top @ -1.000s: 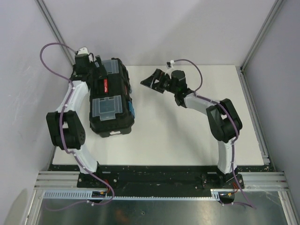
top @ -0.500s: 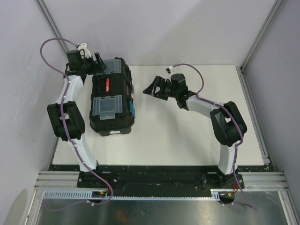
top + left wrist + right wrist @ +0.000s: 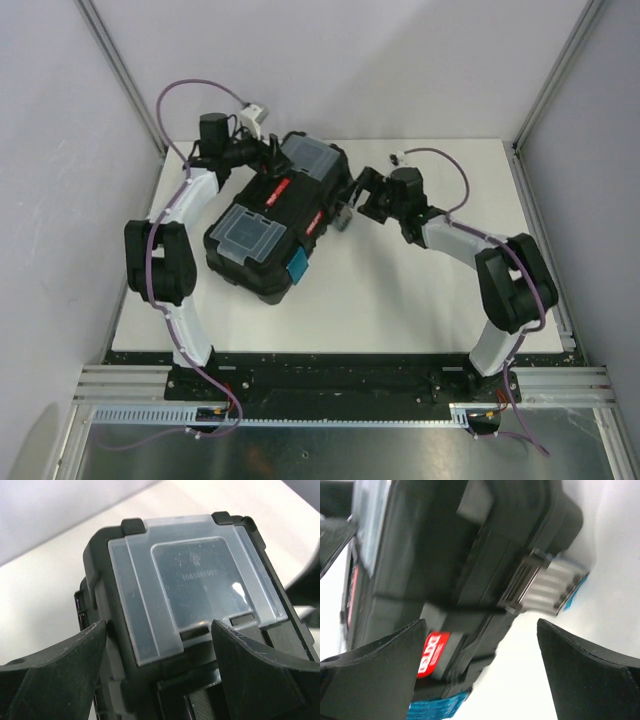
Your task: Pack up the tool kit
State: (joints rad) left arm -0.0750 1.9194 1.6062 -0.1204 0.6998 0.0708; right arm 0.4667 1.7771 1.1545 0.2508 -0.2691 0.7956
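The tool kit is a black box lying slantwise on the white table, with two clear lid compartments, a red-marked handle and a blue latch. My left gripper is at its far end. In the left wrist view that gripper straddles the tool kit just behind a clear lid, its jaws wide open. My right gripper sits at the box's right side. There it stands open, with the tool kit's edge and red label ahead of its left finger.
The white table ends at a metal rail on the right and a black strip near the arm bases. Grey walls and slanted frame posts stand close on both sides. A grey hinge-like clasp juts from the box side.
The tool kit has swung from lying straight along the left edge to a slant, its far end moving right with my left gripper. My right gripper has moved a little right, at the box's side.
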